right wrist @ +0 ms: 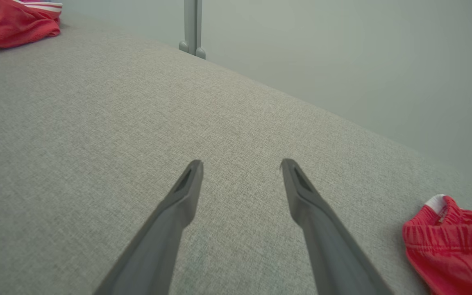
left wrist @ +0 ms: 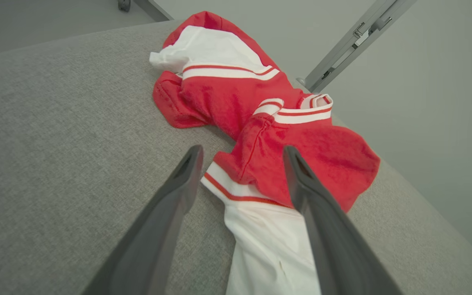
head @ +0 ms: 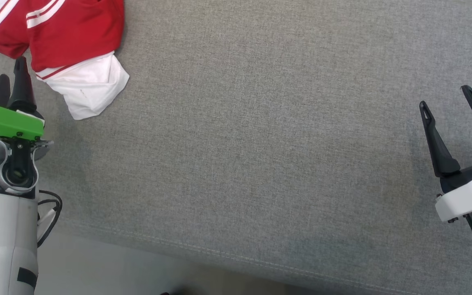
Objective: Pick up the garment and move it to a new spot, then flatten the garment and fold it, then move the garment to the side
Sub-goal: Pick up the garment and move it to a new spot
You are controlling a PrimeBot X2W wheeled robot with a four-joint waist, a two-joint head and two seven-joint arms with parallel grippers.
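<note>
On the grey fabric surface (head: 260, 143), your crumpled red-and-white garment (head: 72, 41) lies at the far left. The left gripper (head: 11, 69), fingers spread, sits just beside its white end; the right gripper (head: 445, 95), equally spread, is well apart.

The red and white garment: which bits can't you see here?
- Head view: the garment is cut off by the top edge.
- Left wrist view: fingers of the left gripper cover part of its white end.
- Right wrist view: another red cloth runs off the corner.
</note>
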